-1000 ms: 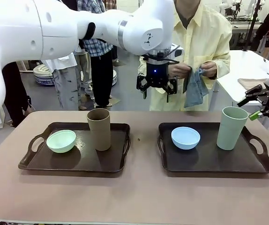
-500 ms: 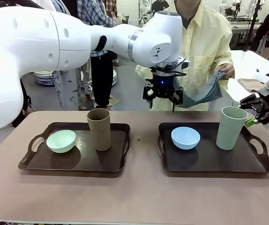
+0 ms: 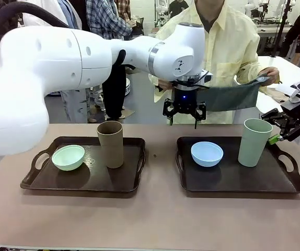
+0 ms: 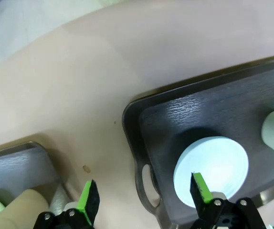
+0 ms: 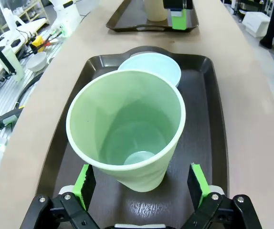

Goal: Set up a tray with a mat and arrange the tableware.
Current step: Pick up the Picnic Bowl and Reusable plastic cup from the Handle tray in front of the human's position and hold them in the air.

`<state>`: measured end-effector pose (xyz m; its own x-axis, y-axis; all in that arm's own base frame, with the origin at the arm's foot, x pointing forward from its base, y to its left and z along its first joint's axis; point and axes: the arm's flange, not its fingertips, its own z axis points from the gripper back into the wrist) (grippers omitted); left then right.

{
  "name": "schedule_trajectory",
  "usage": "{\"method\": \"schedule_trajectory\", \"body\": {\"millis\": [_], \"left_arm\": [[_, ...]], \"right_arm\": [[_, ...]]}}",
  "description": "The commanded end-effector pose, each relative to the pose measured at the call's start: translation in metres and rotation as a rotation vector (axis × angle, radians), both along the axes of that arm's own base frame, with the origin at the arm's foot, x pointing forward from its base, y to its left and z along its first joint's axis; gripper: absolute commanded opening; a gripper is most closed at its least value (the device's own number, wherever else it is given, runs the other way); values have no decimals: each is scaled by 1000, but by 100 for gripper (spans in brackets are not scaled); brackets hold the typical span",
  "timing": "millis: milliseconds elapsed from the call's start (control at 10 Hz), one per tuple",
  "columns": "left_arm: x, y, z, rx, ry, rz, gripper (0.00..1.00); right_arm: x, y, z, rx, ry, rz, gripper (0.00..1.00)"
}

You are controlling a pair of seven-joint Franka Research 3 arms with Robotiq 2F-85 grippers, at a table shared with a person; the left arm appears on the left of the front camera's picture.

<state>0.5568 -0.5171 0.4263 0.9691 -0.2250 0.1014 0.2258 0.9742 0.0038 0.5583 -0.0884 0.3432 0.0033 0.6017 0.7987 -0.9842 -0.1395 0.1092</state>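
Across the table a person holds a grey-blue mat (image 3: 233, 97) stretched out in both hands. My left gripper (image 3: 184, 116) hangs open above the table's far side, over the far-left corner of the right tray (image 4: 133, 119), and holds nothing. The light blue bowl (image 3: 207, 153) sits in that tray, with the pale green tumbler (image 3: 254, 142) upright beside it. My right gripper (image 5: 140, 185) is open, its pads (image 5: 197, 181) on either side of the tumbler's (image 5: 127, 129) lower part with small gaps. The left tray (image 3: 82, 186) holds the mint green bowl (image 3: 68, 157) and the brown tumbler (image 3: 111, 144).
The two dark trays lie side by side with a strip of bare tabletop (image 3: 158, 157) between them and more in front. In the left wrist view the light blue bowl (image 4: 212, 167) lies just beyond my right finger. Other people stand behind the far edge.
The person has unfolded the mat and spread it wide. My left gripper moved right and lower. My right gripper came in leftward around the pale green tumbler, which shifted slightly left.
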Motion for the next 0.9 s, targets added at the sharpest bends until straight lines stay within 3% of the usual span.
{"method": "schedule_trajectory", "body": {"millis": [0, 300, 800], "left_arm": [[15, -15, 9, 23, -1, 52, 100], [24, -19, 0, 22, 28, 70, 100], [9, -35, -22, -9, 146, 41, 100]], "right_arm": [[-14, -3, -3, 0, 15, -11, 100], [-27, 8, -8, 4, 14, -16, 100], [-5, 29, -33, 54, 36, -26, 100]]}}
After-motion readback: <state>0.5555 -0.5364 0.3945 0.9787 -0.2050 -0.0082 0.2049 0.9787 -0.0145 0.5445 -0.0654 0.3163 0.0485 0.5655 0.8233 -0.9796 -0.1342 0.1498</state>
